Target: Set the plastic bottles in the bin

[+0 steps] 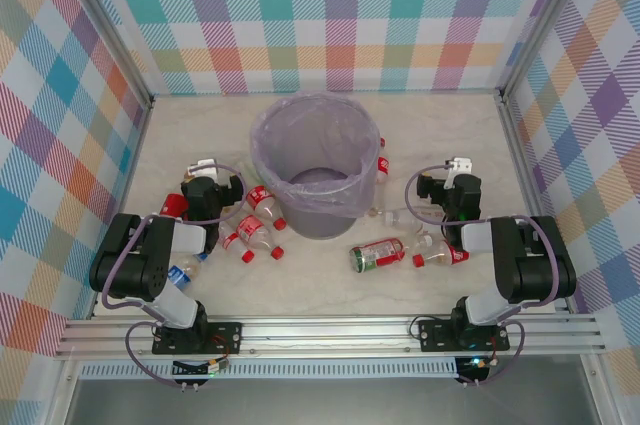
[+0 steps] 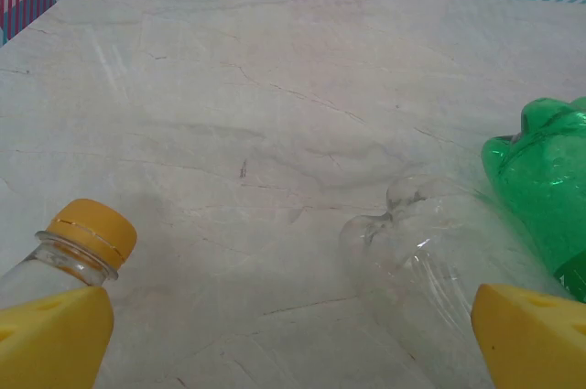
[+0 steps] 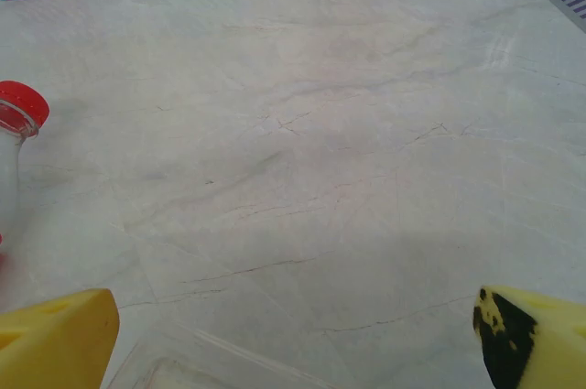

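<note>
**A:** From the top, where's everything?

**B:** The bin stands mid-frame. The plastic bottles lie round its foot, left and right, none lifted. I'd say no pick is in hand. Both arms crouch low, elbows folded back.

**A:** Left wrist?

**B:** The left gripper is spread wide and empty. There's an orange-capped bottle lower left, a clear bottle and a green bottle at right. It needs to settle over one, then close.

**A:** Right wrist?

**B:** The right gripper is wide too, holding nothing, with a red-capped bottle at the left edge.
</note>
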